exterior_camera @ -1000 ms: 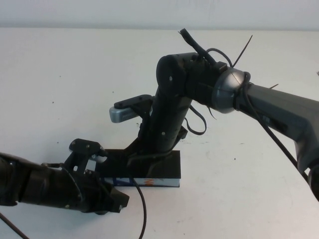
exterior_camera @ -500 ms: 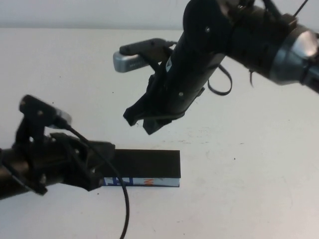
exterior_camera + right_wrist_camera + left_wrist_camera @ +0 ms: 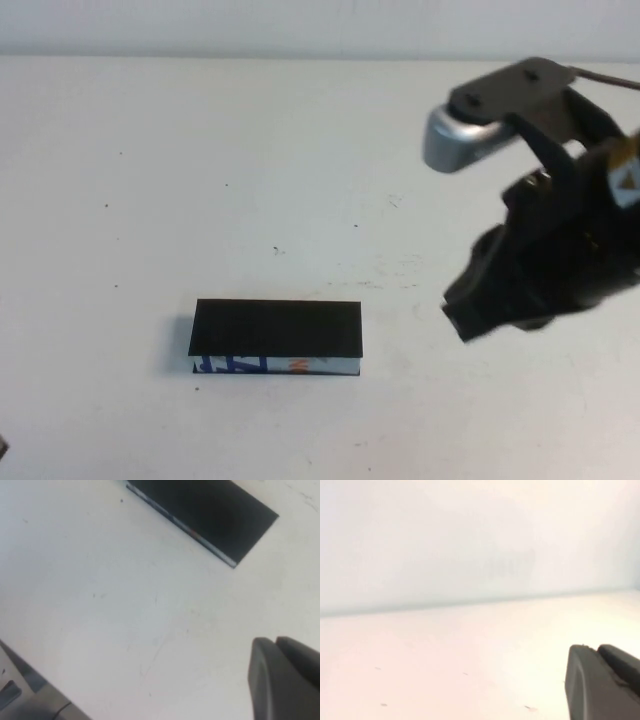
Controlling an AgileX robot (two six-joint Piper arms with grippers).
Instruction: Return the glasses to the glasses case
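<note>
The glasses case (image 3: 275, 327) lies shut on the white table, lid down, its white front side (image 3: 275, 366) with blue and orange print facing me. It also shows in the right wrist view (image 3: 205, 505). The glasses are hidden. My right gripper (image 3: 470, 310) hangs above the table well to the right of the case, fingers together and empty; it shows again in the right wrist view (image 3: 276, 642). My left gripper (image 3: 597, 650) is out of the high view; its wrist view shows it shut over bare table, facing the wall.
The silver wrist camera (image 3: 460, 140) of the right arm sticks out above the gripper. A grey structure (image 3: 30, 700) shows at the table's edge in the right wrist view. The white table (image 3: 150, 180) spreads around the case.
Both arms have pulled away from the case. The left arm has left the high view at the lower left. The right arm has swung up and to the right.
</note>
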